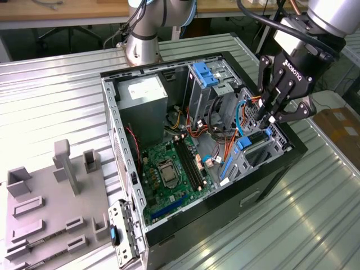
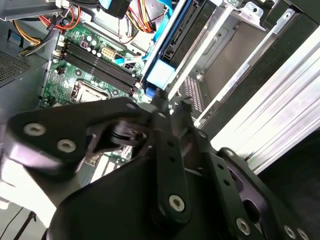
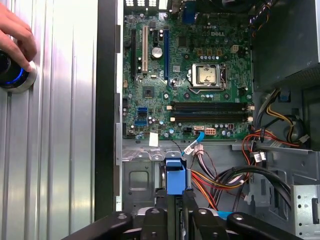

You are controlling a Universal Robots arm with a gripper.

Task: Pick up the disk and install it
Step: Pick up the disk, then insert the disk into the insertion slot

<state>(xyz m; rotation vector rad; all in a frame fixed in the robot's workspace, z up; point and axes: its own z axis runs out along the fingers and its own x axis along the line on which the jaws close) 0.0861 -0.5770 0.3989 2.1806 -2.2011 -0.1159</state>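
The disk (image 2: 184, 35) stands on edge in the drive bay of the open computer case (image 1: 115, 140), with a blue rail along its side and a blue end tab (image 3: 175, 177). In the exterior view the disk's blue rail (image 1: 243, 143) sits in the bay at the case's right end. My gripper (image 1: 269, 117) hangs right over that bay. Its fingers are drawn together, and the gripper (image 3: 178, 212) meets the blue tab (image 2: 160, 75) at its tips. I cannot tell whether anything is pinched between the fingers.
The motherboard (image 3: 190, 75) lies in the case floor, with orange and black cables (image 3: 225, 180) beside the bay. A grey power supply (image 1: 143, 93) and a blue bracket (image 1: 205, 73) sit at the back. A hand (image 3: 15, 35) rests on a round lit device. A grey fixture (image 1: 50, 208) lies on the exterior view's left.
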